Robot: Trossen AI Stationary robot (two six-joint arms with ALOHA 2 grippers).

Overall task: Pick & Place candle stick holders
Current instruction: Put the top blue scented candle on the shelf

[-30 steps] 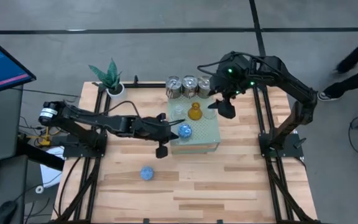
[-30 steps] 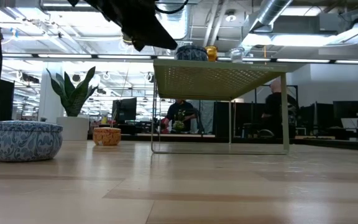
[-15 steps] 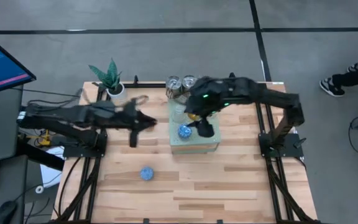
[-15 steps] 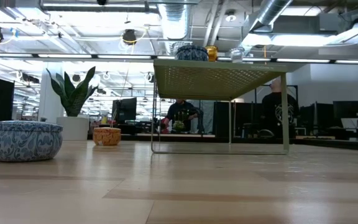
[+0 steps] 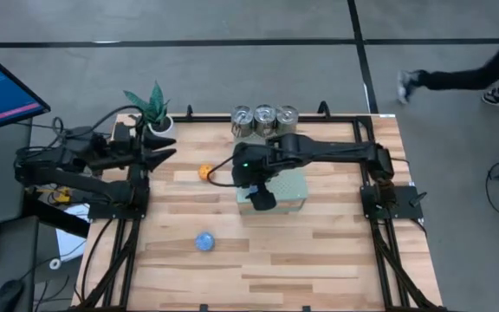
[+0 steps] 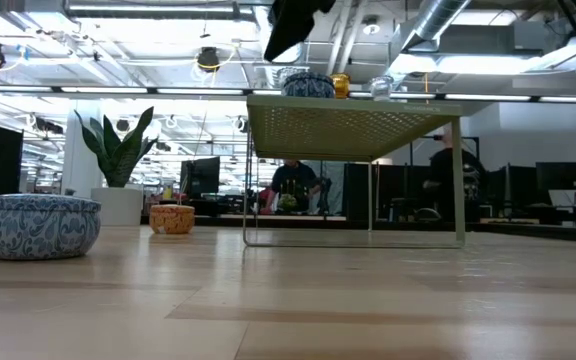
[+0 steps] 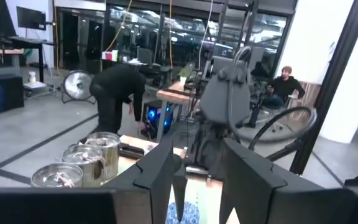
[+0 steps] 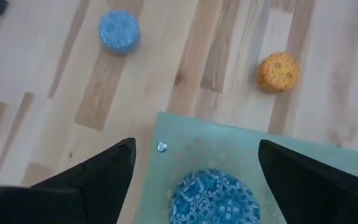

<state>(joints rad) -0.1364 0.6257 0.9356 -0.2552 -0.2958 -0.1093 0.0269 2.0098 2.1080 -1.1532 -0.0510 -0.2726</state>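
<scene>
Right end effector (image 5: pixel 261 192), fingers spread and empty, hangs over a blue holder (image 8: pixel 214 196) on the green block's (image 8: pixel 303 163) left edge. Left end effector (image 5: pixel 165 152), apparently parted, waits near the surface's (image 5: pixel 336 247) back-left corner. Orange holder (image 5: pixel 204 172) sits between them.

Grey floor (image 5: pixel 232 61), ceiling ducts (image 6: pixel 448 30), office desks (image 6: pixel 558 215)

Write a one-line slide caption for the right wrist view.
Open right gripper hovers over a blue patterned holder on the pale-green perforated block, with blue and orange holders on the wooden table.
</scene>
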